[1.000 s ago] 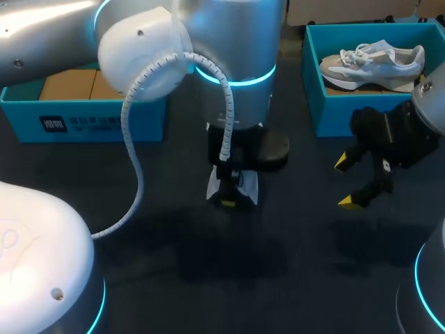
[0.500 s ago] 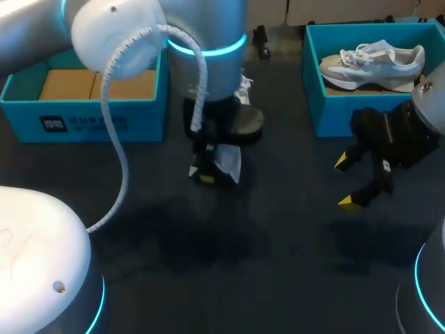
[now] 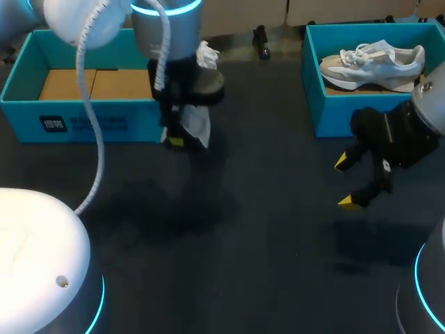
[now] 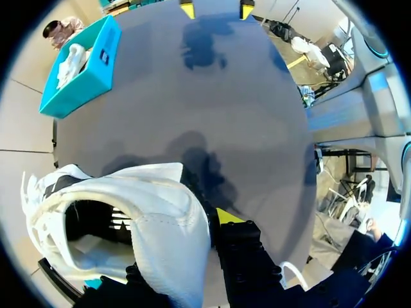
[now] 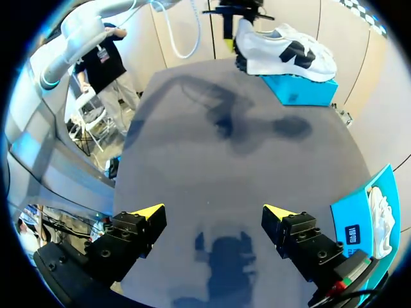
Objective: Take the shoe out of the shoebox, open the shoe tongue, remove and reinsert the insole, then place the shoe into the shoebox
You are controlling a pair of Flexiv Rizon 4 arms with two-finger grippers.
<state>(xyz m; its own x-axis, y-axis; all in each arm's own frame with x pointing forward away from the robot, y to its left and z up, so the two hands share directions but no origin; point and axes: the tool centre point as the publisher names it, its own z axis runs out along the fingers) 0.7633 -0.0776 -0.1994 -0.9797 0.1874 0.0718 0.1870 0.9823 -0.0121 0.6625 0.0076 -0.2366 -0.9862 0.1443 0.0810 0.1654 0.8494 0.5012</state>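
My left gripper [image 3: 178, 138] is shut on a white shoe [image 3: 197, 123], held in the air sole-down at the front right corner of the left teal shoebox [image 3: 28, 120]. In the left wrist view the shoe's collar [image 4: 160, 224] fills the space between the fingers; one yellow fingertip [image 4: 226, 217] shows beside it, and the insole is hidden in the dark opening. In the right wrist view the shoe [image 5: 282, 50] hangs above that box [image 5: 302, 90]. My right gripper [image 3: 348, 182] [image 5: 213, 213] hovers open and empty over the table at the right.
A second teal shoebox [image 3: 327, 115] at the back right holds a grey-white shoe [image 3: 372, 57], just behind my right gripper. The left box has a brown cardboard floor [image 3: 90, 85]. The dark table [image 3: 264, 243] lies bare in the middle and front.
My left arm has carried the white shoe from the table's middle back and to the left, up to the left shoebox. The right arm has stayed still.
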